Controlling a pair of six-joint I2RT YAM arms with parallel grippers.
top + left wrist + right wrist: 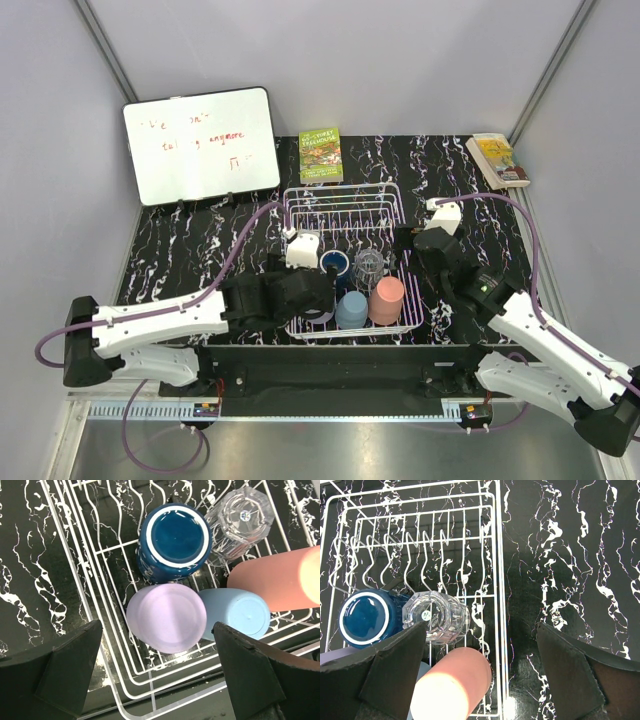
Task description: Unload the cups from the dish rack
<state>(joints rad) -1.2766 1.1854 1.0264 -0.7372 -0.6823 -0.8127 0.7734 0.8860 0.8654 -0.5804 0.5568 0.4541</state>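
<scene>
**A:** How was the left hand (157,630) set?

**B:** It was spread wide and held nothing. Its dark fingers (60,675) stood at 9 and 3 o'clock of the lavender cup (166,617), which sat bottom-up straight beneath. I could not tell how high the hand was above the cup.

**A:** What crowded that cup?

**B:** The light blue cup (235,615) was tight against it at 3 o'clock and the dark blue cup (175,540) was at 12. The clear faceted glass (240,522) stood at 1, and the salmon-pink cup (280,580) was at 2, beyond the light blue one. All five stood upside down at the 6 o'clock end of the white wire dish rack (340,190), on the black marbled surface (180,250).

**A:** And the right hand (481,630)?

**B:** It was also wide and empty, over the rack's 3 o'clock rim. From its wrist view the glass was at 9 o'clock and the salmon-pink cup at 7.

**A:** How would they handle?

**B:** I judged the plastic tumblers to be light, stiff and smooth, so their tapered walls could slide out of a loose pinch. The best hold looked to be across the side wall, just under the upturned base. The lavender cup had open room at 9 o'clock, but a finger at 3 would have to squeeze in beside the light blue cup. The glass looked heavier, breakable and slick, and two opposite facets would give the flattest seat.
</scene>
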